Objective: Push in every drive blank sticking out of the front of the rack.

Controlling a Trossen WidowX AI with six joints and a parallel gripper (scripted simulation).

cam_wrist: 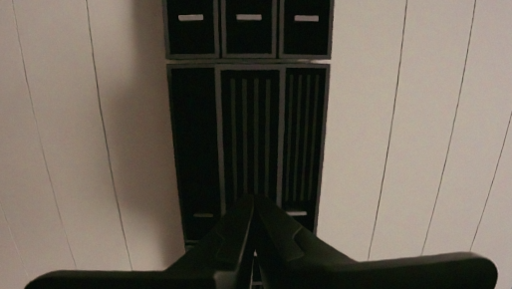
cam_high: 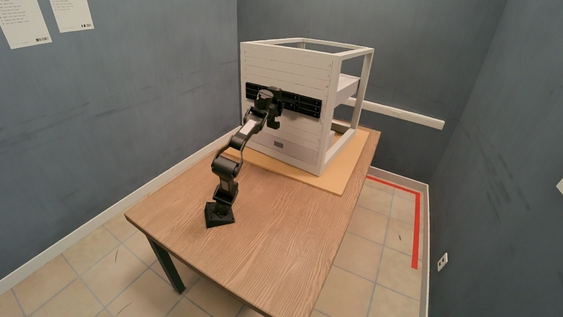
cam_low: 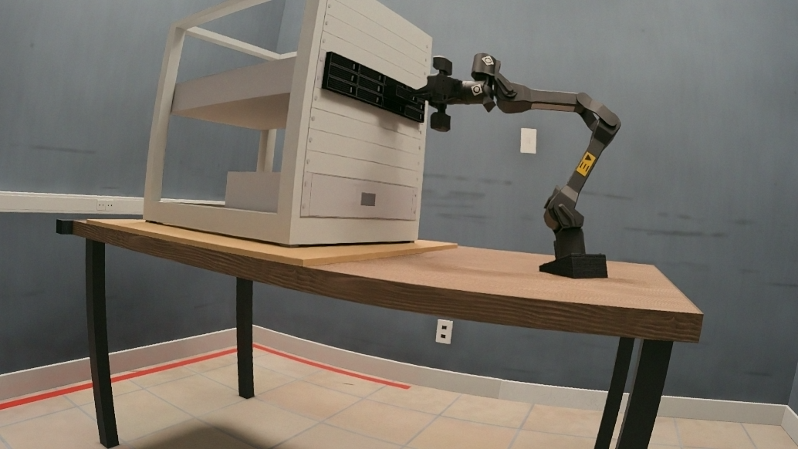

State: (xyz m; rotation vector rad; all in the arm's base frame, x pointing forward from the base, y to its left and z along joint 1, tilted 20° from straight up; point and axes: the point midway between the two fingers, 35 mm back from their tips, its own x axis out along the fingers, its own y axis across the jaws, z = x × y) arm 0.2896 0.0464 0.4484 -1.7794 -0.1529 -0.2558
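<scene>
The white rack (cam_high: 287,71) (cam_low: 363,161) (cam_wrist: 369,125) stands upright with a black bay of drive blanks across its front. In the wrist view a ribbed middle-row blank (cam_wrist: 251,135) stands proud of its neighbours; it also shows sticking out in the exterior view (cam_low: 399,91). The blank (cam_wrist: 196,144) left of it in the wrist view lies in shadow, and the one (cam_wrist: 301,135) on the right looks further back. My gripper (cam_low: 421,93) (cam_wrist: 252,203) is shut and empty. Its tips are in front of the proud blank, near its handle end, which they hide. Contact cannot be told.
The rack stands on a tan board (cam_high: 338,184) (cam_low: 312,258) on the wooden table (cam_high: 252,236) (cam_low: 502,278). Three flush-looking blanks with pale handles, one of them the middle blank (cam_wrist: 249,40), lie above in the wrist view. Walls stand around the table.
</scene>
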